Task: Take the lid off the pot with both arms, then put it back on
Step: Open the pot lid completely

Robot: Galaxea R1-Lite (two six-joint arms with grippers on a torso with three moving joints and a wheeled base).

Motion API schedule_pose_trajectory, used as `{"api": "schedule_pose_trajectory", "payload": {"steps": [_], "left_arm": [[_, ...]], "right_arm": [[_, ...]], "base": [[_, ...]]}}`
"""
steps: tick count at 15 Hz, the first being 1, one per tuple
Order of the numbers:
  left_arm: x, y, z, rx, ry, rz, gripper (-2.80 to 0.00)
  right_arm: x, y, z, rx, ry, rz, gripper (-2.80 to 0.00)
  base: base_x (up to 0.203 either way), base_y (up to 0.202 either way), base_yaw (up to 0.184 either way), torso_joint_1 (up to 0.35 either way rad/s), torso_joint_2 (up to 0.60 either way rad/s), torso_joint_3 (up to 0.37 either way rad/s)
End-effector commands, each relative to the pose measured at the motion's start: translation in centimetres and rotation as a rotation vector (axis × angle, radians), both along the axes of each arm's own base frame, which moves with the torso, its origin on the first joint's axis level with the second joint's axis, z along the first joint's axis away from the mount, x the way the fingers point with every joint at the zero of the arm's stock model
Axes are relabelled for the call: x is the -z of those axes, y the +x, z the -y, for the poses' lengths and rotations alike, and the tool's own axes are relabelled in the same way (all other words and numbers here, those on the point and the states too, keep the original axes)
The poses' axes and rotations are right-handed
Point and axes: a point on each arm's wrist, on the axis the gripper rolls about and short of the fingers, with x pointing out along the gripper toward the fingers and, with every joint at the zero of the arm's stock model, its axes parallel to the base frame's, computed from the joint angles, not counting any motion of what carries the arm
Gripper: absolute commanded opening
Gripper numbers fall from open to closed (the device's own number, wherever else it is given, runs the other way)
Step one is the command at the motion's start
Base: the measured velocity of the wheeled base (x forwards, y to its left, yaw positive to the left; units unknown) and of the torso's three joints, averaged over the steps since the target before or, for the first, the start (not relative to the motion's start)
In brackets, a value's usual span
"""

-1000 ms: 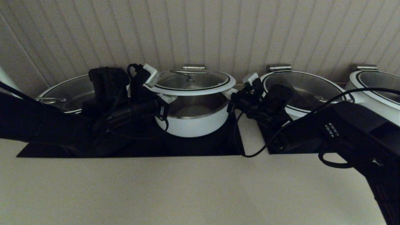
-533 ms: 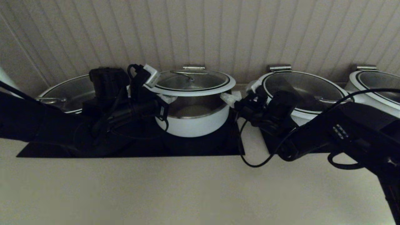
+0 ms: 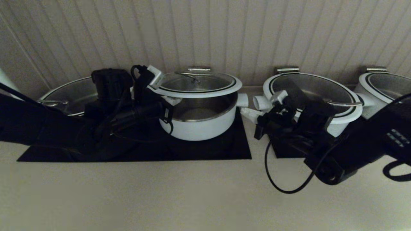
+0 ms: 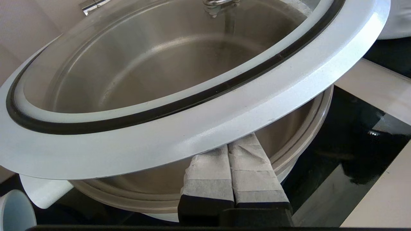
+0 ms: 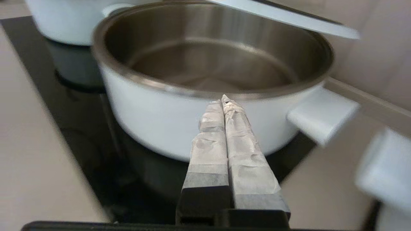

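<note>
The lid point(image 3: 197, 84), glass with a white rim, stands raised above the pot point(image 3: 200, 123), with a gap showing the steel bowl. My left gripper point(image 3: 171, 101) is shut, its tips tucked under the lid's left rim point(image 4: 192, 106). In the left wrist view the gripper point(image 4: 229, 150) sits over the pot's rim point(image 4: 308, 128). My right gripper point(image 3: 249, 112) is shut and empty, off the pot's right side, below its stub handle point(image 3: 243, 99). In the right wrist view the gripper point(image 5: 223, 99) points at the pot's wall point(image 5: 154, 109); the lid's edge point(image 5: 289, 19) hangs above.
Wider white pots with glass lids stand at the left point(image 3: 70, 96), right point(image 3: 314, 93) and far right point(image 3: 385, 89). Black mats point(image 3: 224, 147) lie under the pots. A panelled wall rises close behind. Bare counter lies in front.
My right gripper has left the lid's right rim and drawn back to the right and down. The lid stays raised on the left gripper. The left arm has not moved.
</note>
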Motion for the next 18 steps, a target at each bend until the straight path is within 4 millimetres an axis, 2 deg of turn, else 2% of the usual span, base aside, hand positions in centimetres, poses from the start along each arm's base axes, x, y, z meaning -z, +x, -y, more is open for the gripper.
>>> {"api": "schedule_pose_trajectory", "payload": {"steps": [1, 8, 13, 16, 18], "left_arm": [[-0.2, -0.1, 0.0, 0.002, -0.002, 0.008, -2.80], [-0.2, 0.0, -0.1, 0.001, -0.002, 0.009, -2.80], [-0.7, 0.1, 0.0, 0.001, -0.008, 0.027, -2.80], [-0.8, 0.2, 0.0, 0.001, -0.008, 0.029, -2.80], [-0.8, 0.1, 0.0, 0.001, -0.011, 0.030, -2.80]], "right_arm": [[-2.4, -3.1, 1.7, 0.011, 0.010, 0.026, -2.80], [-3.8, -11.4, 6.3, 0.103, 0.008, -0.021, -2.80], [-2.5, -15.8, 9.6, 0.387, 0.015, -0.090, -2.80], [-1.9, -17.1, 12.9, 0.563, -0.009, -0.108, -2.80], [-1.0, -19.1, 14.4, 0.647, -0.048, -0.133, -2.80]], "base": [[0.000, 0.000, 0.000, 0.000, 0.00, 0.000], [0.000, 0.000, 0.000, 0.000, 0.00, 0.000], [0.000, 0.000, 0.000, 0.000, 0.00, 0.000], [0.000, 0.000, 0.000, 0.000, 0.00, 0.000], [0.000, 0.000, 0.000, 0.000, 0.00, 0.000]]}}
